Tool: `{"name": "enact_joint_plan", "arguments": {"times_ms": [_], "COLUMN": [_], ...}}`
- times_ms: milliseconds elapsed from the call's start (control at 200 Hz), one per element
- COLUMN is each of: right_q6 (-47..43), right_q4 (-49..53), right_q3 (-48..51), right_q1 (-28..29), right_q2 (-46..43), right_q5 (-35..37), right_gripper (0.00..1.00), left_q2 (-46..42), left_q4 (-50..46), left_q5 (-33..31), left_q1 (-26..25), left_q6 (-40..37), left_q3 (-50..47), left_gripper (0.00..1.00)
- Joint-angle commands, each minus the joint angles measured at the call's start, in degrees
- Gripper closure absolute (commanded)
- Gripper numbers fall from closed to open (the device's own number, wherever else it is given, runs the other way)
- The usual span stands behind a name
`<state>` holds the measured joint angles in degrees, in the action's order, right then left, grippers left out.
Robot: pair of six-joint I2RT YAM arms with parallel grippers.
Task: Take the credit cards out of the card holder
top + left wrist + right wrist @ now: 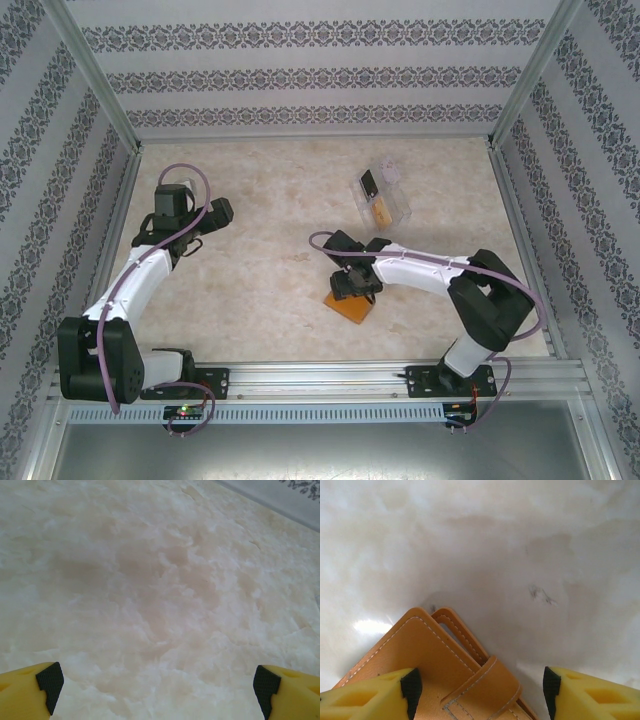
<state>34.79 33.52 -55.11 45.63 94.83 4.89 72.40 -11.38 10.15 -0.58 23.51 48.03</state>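
**STATUS: CARD HOLDER CLOSED, RIGHT FINGERS STAGED OVER ITS STRAP**

1. Counter. The counter [260, 205] carries every item. I run both arms from its near edge.

2. Clear tray. The clear tray [394, 190] lies beyond the right fingers [352, 287], well apart from them. In it I see a dark card [369, 183] and a yellow-orange card [381, 211]. I judge these to be credit cards that are already out, but they are too small for me to confirm.

3. Card holder. The card holder [350, 309] lies flat on the counter directly beneath the right fingers. In the right wrist view its orange cover runs under one finger and the other finger hangs over bare counter. The holder is closed and no card shows at its edges.

4. Strap. The strap [482, 680] is folded over the cover and sits in the gap between the right fingers.

5. Finger state.
   - The right fingers are apart, one to each side of the strap, and grip nothing.
   - The left fingers [218, 213] are spread fully wide over bare counter with nothing between them, well apart from the holder.

6. Progress. I judge the task to be part done at most. The strap has not been released and the cover has not been lifted. Any cards inside remain to be drawn out, and I cannot tell how many there are.
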Motion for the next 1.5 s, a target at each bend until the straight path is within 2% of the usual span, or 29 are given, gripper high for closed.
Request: {"name": "enact_joint_plan", "arguments": {"times_ms": [0, 135, 305, 470, 595, 699, 809, 894, 974, 1094, 1284, 1499], "right_q6": [4.7, 6.0, 10.4, 11.4, 11.3, 10.3, 8.7, 8.5, 8.3, 8.0, 8.8, 10.5], "right_q4": [-7.7, -11.2, -15.9, -16.8, -17.5, -16.5, -14.2, -13.9, -13.9, -12.3, -13.2, -15.3], "right_q3": [-1.3, -6.8, -10.1, -7.0, -4.1, -2.3, -1.5, -0.7, -0.6, -1.2, -0.5, 0.6], "right_q1": [-0.1, -0.3, -0.8, -1.9, -4.6, -5.7, -6.5, -7.1, -7.2, -7.2, -7.4, -7.4], "right_q2": [4.3, 9.3, 12.2, 7.3, 3.9, 1.4, -0.1, -0.1, 0.3, 1.6, 3.4, 5.3], "right_q5": [2.3, 2.8, -3.4, -5.1, -14.8, -16.7, -14.9, -14.4, -14.1, -13.2, -13.1, -14.1], "right_gripper": [0.32, 0.33, 0.33, 0.32, 0.29, 0.29, 0.36, 0.45, 0.53, 0.60, 0.66, 0.71], "left_q2": [1.6, 2.9, 6.1, 8.9, 10.6, 10.9, 11.1, 12.3, 13.7, 15.3, 17.8, 19.0], "left_q4": [-1.5, -2.0, -7.0, -9.6, -7.8, -5.7, -2.4, 1.4, 4.8, 8.2, 10.0, 10.7], "left_q5": [2.4, 3.7, 3.7, 6.9, 14.9, 15.7, 16.1, 18.3, 19.6, 20.4, 20.6, 18.5], "left_q1": [-1.4, -3.0, -6.4, -10.6, -14.4, -18.1, -20.3, -21.6, -22.7, -24.2, -26.3, -26.3], "left_q6": [2.3, 3.8, 5.6, 9.4, 15.6, 19.4, 22.9, 25.4, 27.9, 30.1, 31.4, 32.8], "left_q3": [1.7, 1.7, 3.9, 4.5, 4.1, 3.0, 0.6, -1.4, -3.3, -5.1, -5.1, -5.9], "left_gripper": [0.01, 0.01, 0.00, 0.01, 0.06, 0.10, 0.15, 0.35, 0.45, 0.50, 0.50, 0.54]}}
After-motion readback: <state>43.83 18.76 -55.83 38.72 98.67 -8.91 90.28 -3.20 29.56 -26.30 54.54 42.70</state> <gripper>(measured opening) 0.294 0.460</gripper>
